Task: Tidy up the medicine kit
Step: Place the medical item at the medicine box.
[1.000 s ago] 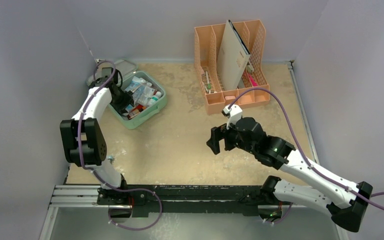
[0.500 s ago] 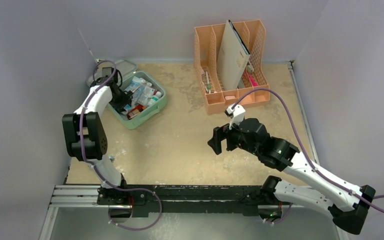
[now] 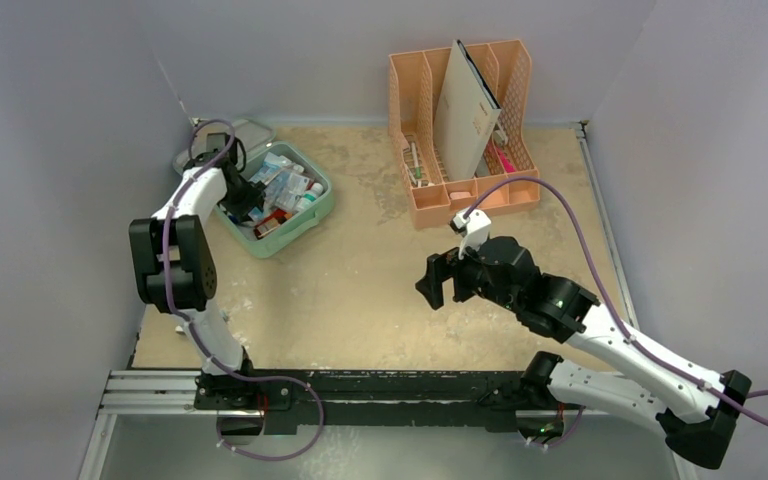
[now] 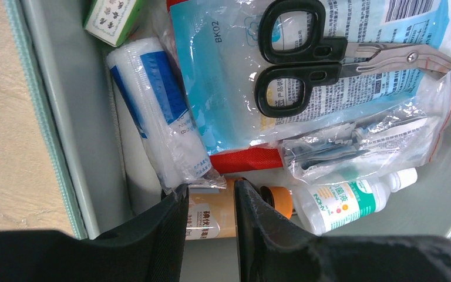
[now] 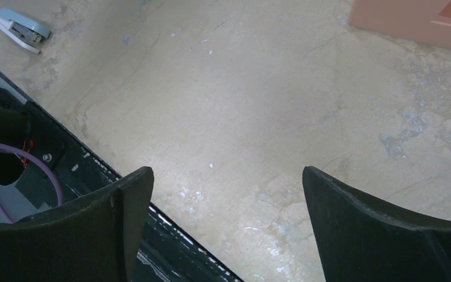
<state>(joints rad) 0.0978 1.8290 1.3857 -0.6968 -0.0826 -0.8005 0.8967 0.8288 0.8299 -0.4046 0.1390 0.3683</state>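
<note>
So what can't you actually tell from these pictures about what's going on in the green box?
- Left wrist view: the left gripper straddles a tan-labelled container. Its lower end is hidden by the fingers, so whether it is gripped is unclear.
- Top view: the contents of the medicine kit are too small to name.
- Top view: the upright folder hides part of the peach organizer behind it.

Left pincer [image 3: 243, 204] down inside the open medicine kit [image 3: 327, 197].
</note>
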